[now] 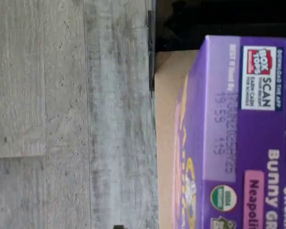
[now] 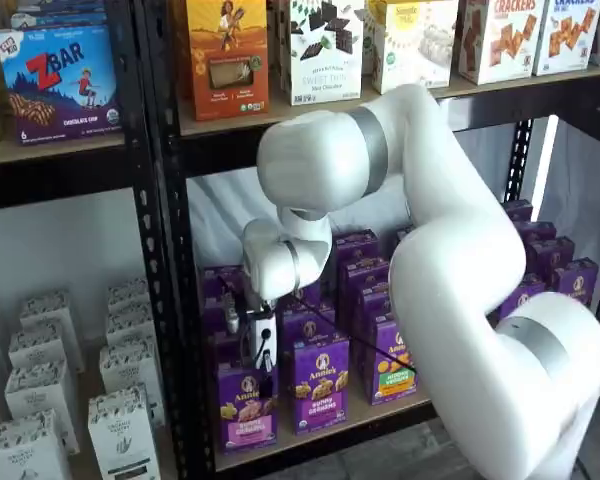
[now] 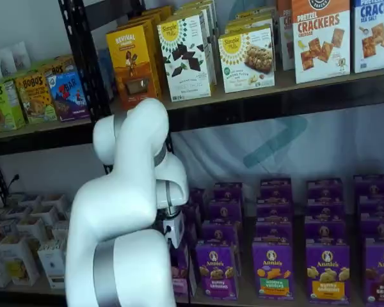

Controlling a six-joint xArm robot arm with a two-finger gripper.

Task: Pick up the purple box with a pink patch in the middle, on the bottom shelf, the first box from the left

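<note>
Reaching into the lower bay, the white six-joint arm [image 2: 430, 250] brings its white-bodied gripper [image 2: 262, 345] down just above the small upright purple carton with the pink label band [image 2: 246, 405], which stands at the front edge of the light wooden bottom shelf [image 2: 380, 412]. The black perforated upright [image 2: 160, 250] serves as landmark: the pink-banded carton is the front carton nearest it, and a like carton with a purple band [image 2: 318, 385] stands just beside it on the side away from the upright. More purple cartons stand in rows behind. In a shelf view [image 3: 180, 265] only a sliver of the target carton shows past the arm. The wrist view shows the purple carton's top panel [image 1: 243, 133] close under the camera, with a box-tops patch, a printed date code and part of a pink label, the bare shelf board [image 1: 164, 143] beside it and grey plank flooring [image 1: 62, 114] beyond the shelf edge.

The black fingers are not separately visible against the carton, so whether they are spread or pressed together cannot be told.

Judged step: final approach, grasp not yet made. The next move appears to call for straddling the carton's narrow sides without nudging its neighbour, then closing.
</note>
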